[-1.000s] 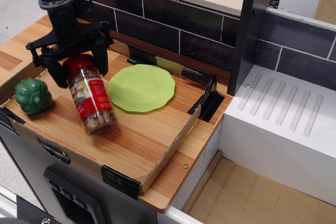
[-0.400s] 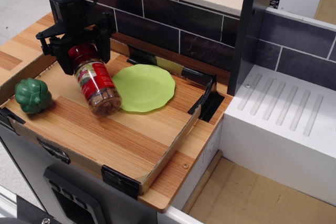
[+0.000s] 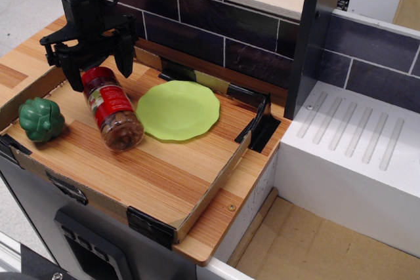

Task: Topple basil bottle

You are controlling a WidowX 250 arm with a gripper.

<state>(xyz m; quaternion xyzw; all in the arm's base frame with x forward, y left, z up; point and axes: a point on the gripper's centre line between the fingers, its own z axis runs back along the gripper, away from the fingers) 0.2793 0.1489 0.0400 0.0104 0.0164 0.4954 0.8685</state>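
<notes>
The basil bottle (image 3: pixel 113 111) is a clear jar with a red cap and a red label. It lies on its side on the wooden tray (image 3: pixel 177 168), cap towards the back left, base towards the front. My gripper (image 3: pixel 98 70) hangs just over the cap end. Its two black fingers (image 3: pixel 125 62) are spread wider than the cap and stand on either side of it, with gaps showing. The gripper is open and holds nothing.
A green toy pepper (image 3: pixel 41 120) sits at the tray's left edge. A light-green plate (image 3: pixel 178 109) lies just right of the bottle. A dark tiled wall (image 3: pixel 216 31) runs behind, and a white ribbed drainer (image 3: pixel 357 142) stands to the right.
My gripper has moved back. The bottle has shifted slightly, still beside the plate.
</notes>
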